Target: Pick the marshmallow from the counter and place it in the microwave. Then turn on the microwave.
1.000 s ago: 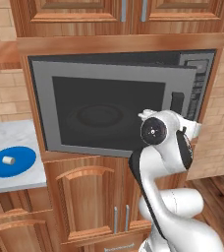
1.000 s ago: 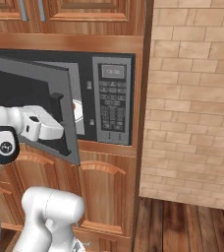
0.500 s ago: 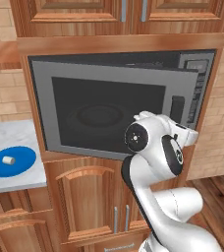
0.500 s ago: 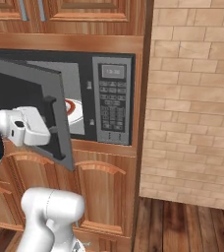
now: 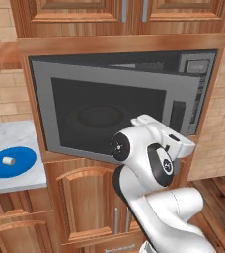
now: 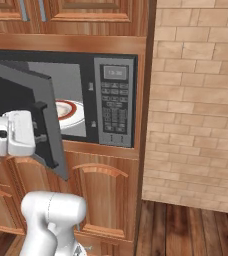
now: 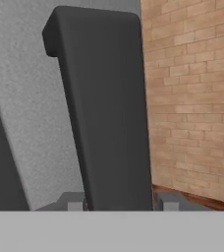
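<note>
Microwave built into brown cabinetry, door swung partly open. Inside, white red-rimmed plate visible past door edge. Keypad on right of front panel.

Tool at black vertical door handle; in hand view, handle runs up between the two finger tips, one on each side. Closed around handle, though actual contact of pads cannot be told. White arm reaches in front of door's lower right.

Marshmallow well apart to left, resting on round blue plate, on its side, near plate's middle. Blue plate on marble worktop beside the microwave cabinet.
</note>
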